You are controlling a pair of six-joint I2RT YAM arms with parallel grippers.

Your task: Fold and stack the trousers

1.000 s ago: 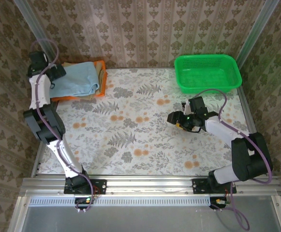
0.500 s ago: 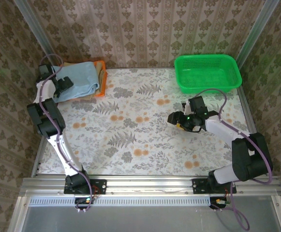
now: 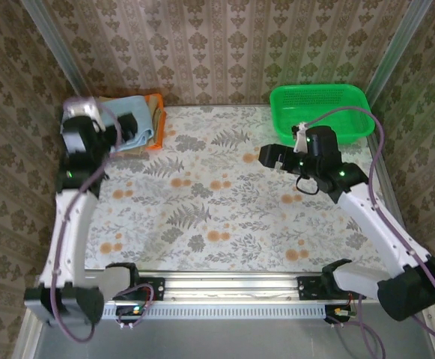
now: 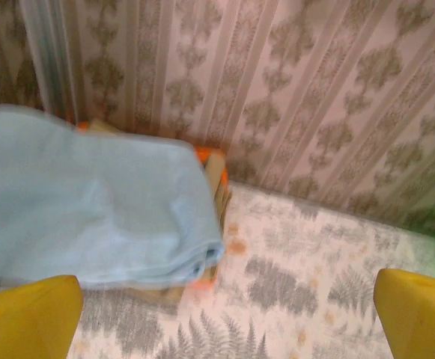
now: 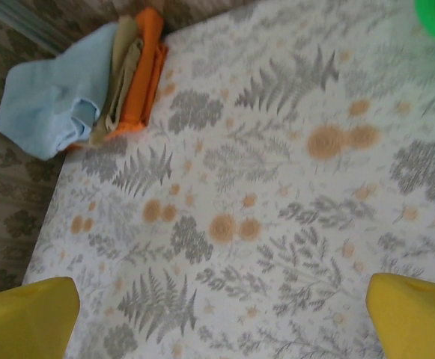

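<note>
The light blue trousers (image 3: 138, 107) lie folded on top of a stack at the table's far left corner; they are also in the left wrist view (image 4: 90, 209) and the right wrist view (image 5: 49, 112). My left gripper (image 3: 127, 129) hovers just in front of the stack, partly covering it from above. It is open (image 4: 224, 329), with bare table between its yellow fingertips (image 4: 30, 314). My right gripper (image 3: 272, 157) hangs over the table's middle right, open (image 5: 221, 321) and holding nothing, yellow fingertips (image 5: 415, 314) wide apart.
Under the trousers lie tan khaki trousers (image 5: 123, 75) and an orange cloth (image 5: 146, 67). A green basket (image 3: 322, 112) stands at the back right, just behind my right arm. Patterned walls close the back and sides. The floral tabletop (image 3: 202, 202) spreads between the arms.
My left arm has lifted and drawn back from the stack toward the right. My right arm has risen and swung toward the basket, its jaws opening wider.
</note>
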